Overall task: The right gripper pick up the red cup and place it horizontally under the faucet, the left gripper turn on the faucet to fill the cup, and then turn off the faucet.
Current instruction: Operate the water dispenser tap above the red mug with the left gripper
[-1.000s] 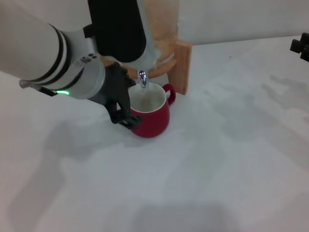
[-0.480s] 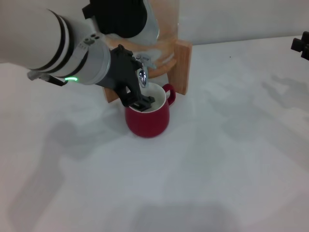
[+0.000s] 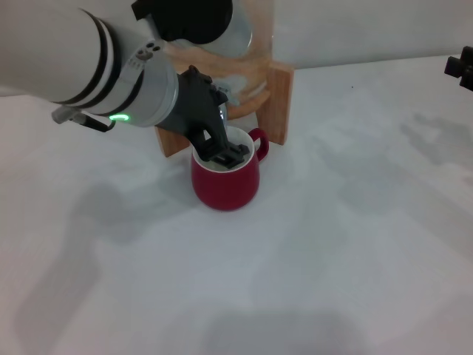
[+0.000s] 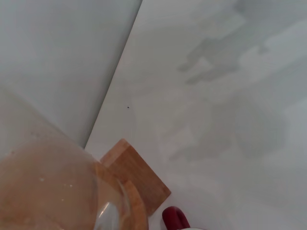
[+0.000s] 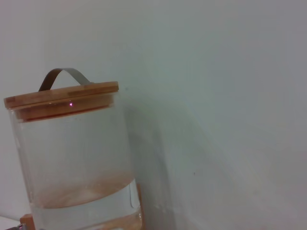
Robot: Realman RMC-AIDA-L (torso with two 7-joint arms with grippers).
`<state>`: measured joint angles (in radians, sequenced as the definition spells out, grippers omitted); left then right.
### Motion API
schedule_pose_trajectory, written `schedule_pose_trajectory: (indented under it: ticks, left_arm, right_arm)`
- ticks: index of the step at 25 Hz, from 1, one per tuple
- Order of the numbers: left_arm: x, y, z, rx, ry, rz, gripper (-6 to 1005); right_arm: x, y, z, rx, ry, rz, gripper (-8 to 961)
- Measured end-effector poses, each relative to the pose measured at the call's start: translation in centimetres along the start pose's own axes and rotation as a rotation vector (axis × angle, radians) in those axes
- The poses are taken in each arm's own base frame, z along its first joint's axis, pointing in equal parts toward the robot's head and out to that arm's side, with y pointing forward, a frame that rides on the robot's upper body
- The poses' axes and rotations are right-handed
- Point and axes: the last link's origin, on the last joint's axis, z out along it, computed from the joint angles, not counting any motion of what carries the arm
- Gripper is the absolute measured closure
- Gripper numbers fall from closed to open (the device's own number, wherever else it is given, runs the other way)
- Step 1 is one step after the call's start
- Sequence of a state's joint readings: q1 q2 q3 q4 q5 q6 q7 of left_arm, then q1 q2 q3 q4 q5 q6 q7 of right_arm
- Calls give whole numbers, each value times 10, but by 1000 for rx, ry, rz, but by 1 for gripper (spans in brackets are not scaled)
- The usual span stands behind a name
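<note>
Head view: left gripper (image 3: 225,151) over the red cup's (image 3: 225,181) mouth, fingers hiding the faucet — spread open. Cup upright on the table (image 3: 332,237), just before the wooden stand (image 3: 279,100). Right gripper (image 3: 460,68) parked far right.
Left wrist view: cup handle (image 4: 175,219) beside stand.
Right wrist view: glass dispenser (image 5: 76,158), wooden lid (image 5: 62,97).

Behind the jaws the way is blocked by the wooden stand (image 3: 275,100); below them sits the red cup (image 3: 225,181). Open worktop (image 3: 355,222) is left alongside.
</note>
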<state>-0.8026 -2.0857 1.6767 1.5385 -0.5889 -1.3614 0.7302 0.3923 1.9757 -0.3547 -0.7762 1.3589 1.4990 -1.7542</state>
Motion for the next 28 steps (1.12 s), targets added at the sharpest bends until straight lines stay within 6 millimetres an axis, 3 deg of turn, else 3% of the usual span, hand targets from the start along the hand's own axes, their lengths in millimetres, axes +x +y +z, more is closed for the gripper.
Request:
schedule_pose_trajectory:
  ticks: [28]
  left_arm:
    - [-1, -3, 15, -19, -18, -19, 204]
  right_arm:
    - [2, 0, -3, 9, 0, 12, 563]
